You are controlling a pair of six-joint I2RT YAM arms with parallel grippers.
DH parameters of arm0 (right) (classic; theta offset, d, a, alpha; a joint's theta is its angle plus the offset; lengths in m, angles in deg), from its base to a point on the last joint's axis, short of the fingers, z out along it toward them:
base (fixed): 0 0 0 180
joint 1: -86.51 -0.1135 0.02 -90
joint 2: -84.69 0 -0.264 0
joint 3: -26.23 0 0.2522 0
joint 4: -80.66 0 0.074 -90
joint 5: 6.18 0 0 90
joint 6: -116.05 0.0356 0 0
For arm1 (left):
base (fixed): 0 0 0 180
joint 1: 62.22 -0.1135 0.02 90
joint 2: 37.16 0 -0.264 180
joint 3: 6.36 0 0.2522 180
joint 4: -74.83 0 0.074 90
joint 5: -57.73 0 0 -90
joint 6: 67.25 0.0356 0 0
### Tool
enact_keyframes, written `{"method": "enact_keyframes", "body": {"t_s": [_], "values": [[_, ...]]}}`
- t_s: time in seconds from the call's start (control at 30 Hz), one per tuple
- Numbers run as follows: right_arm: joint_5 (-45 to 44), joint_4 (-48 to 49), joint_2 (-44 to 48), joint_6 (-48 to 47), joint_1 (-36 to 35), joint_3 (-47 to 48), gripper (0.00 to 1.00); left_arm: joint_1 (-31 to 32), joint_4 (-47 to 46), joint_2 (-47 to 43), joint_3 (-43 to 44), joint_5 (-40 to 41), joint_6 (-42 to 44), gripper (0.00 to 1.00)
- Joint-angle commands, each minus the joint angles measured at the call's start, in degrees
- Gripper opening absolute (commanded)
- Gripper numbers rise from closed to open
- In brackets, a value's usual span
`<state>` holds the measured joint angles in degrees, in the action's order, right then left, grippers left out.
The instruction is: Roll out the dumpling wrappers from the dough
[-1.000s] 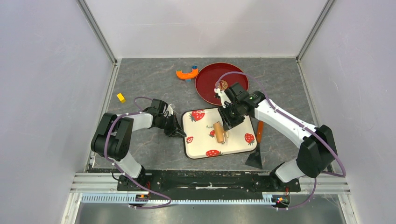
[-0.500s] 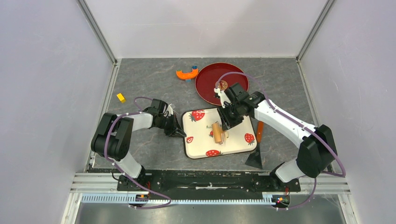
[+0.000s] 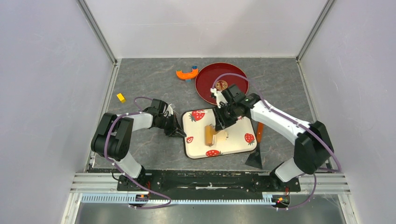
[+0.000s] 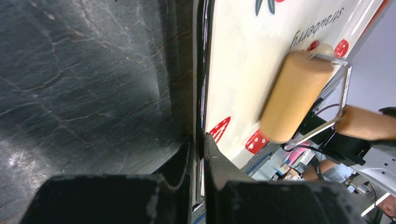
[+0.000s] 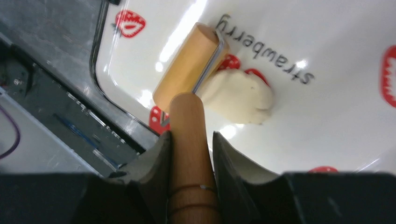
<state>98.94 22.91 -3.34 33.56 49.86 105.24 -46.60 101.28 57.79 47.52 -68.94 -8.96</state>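
Observation:
A white strawberry-print tray (image 3: 236,129) lies between the arms. On it the dough (image 3: 223,136) is a pale, partly flattened lump (image 5: 239,96). Just left of the dough, and touching it, is the tan wooden roller (image 3: 208,135). My right gripper (image 5: 190,137) is shut on the roller's wooden handle (image 5: 187,116), with the cylinder (image 5: 189,65) ahead of the fingers. My left gripper (image 4: 201,140) is shut on the tray's left rim (image 4: 204,84). The roller (image 4: 294,95) shows farther along that view. No dumpling wrappers are in view.
A dark red plate (image 3: 205,86) with a round gold-brown design at its centre sits behind the tray. An orange curved piece (image 3: 187,73) lies to its left, and a yellow block (image 3: 121,97) is near the left wall. An orange-handled black scraper (image 3: 257,151) lies right of the tray.
My right gripper has drawn the roller leftward across the tray, off the dough, which now shows to the roller's right. The left arm and the tray have not moved.

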Motion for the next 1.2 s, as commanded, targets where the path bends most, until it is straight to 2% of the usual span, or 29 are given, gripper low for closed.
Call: {"method": "enact_keyframes", "body": {"t_s": [0.0, 0.2, 0.33, 0.5, 0.7, 0.87, 1.17], "values": [[-11.52, -3.62, -12.56, -3.10, -2.02, -9.35, 0.00, 0.82, 2.78, 3.84, -3.28, 12.06, 1.64, 0.02], [-9.73, -4.68, -11.62, -3.90, -1.98, -5.01, 0.00, 0.82, 2.78, 3.83, -3.22, 12.06, 1.62, 0.02], [-3.30, -4.44, -9.21, -6.89, -2.03, -0.46, 0.00, 0.76, 2.78, 3.87, -3.22, 12.14, 1.59, 0.02], [5.46, -3.83, -5.37, -8.53, -2.03, 7.95, 0.00, 0.76, 2.78, 3.84, -3.29, 12.18, 1.63, 0.02], [7.47, -5.34, -4.27, -5.54, -1.33, 18.29, 0.00, 0.79, 3.31, 3.66, -2.75, 11.85, 2.54, 0.02], [6.97, -6.81, -3.69, -5.07, -0.14, 22.17, 0.00, 0.82, 9.30, 2.70, 1.76, 12.39, 5.55, 0.02], [1.84, -9.79, -3.87, -7.02, 3.07, 22.16, 0.00, 0.73, 23.90, 3.78, 13.61, 22.21, 14.14, 0.02]]}}
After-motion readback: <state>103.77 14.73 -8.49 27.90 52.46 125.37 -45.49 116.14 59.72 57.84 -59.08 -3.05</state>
